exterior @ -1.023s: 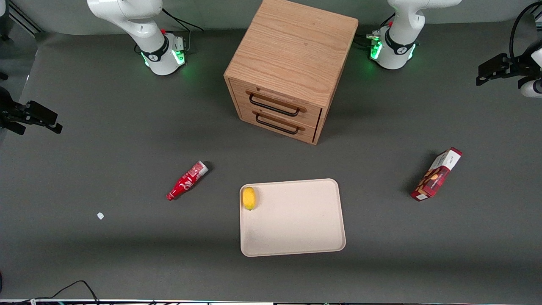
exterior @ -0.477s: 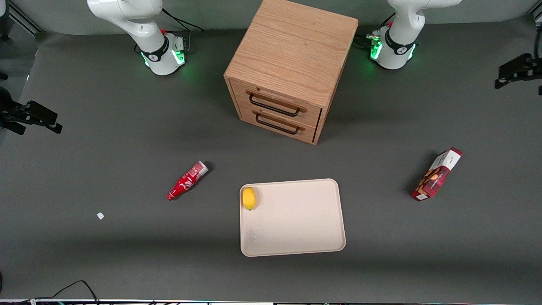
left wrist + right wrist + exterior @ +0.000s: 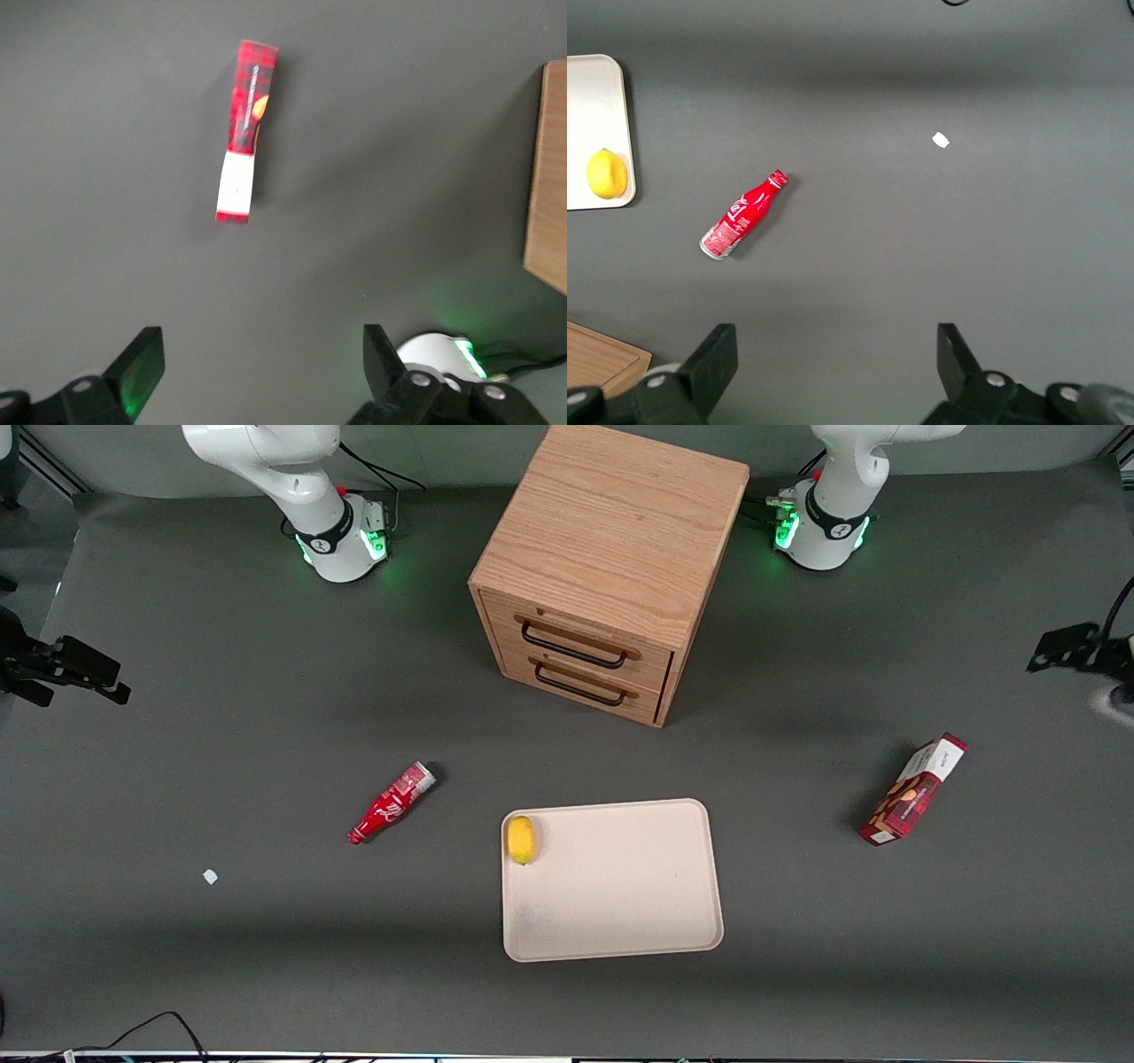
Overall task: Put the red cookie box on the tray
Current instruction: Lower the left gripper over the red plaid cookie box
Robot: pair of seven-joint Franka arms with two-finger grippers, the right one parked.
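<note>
Dark-red cardboard is what I'm tracking: the red cookie box (image 3: 912, 790) is lying on the grey table (image 3: 221, 974) at the working arm's end, mid-height in the front frame. It's well apart from the tray (image 3: 709, 868), which is sitting in the lower middle of that frame.

The gripper (image 3: 1074, 651) is hanging at the frame edge on the same end, above the box in the picture and clear of it, touching nothing. In the wrist view the gripper (image 3: 261, 335) is showing both fingers (image 3: 146, 354) spread wide, with bare table between them.

The relation I'm watching:
- The red cookie box (image 3: 245, 133) is sitting ahead of the fingers, not between them.
- Its long axis is running roughly square to the line joining the two fingertips, with only a slight tilt.
- The white end panel is pointing toward the gripper.
- It's showing a slim face upward, so I'm judging the fingers should span the narrow width with little or no wrist rotation.

I'm judging the next move as a translate over the box, then a descent. The task is looking barely begun.

The tray is carrying a lemon (image 3: 521, 839) near one corner, and most of its surface is bare. The red soda bottle (image 3: 390, 803) is lying toward the parked arm's end, and the wooden drawer cabinet (image 3: 611, 558) is standing upper centre. I'm judging both to be off the transfer path.
</note>
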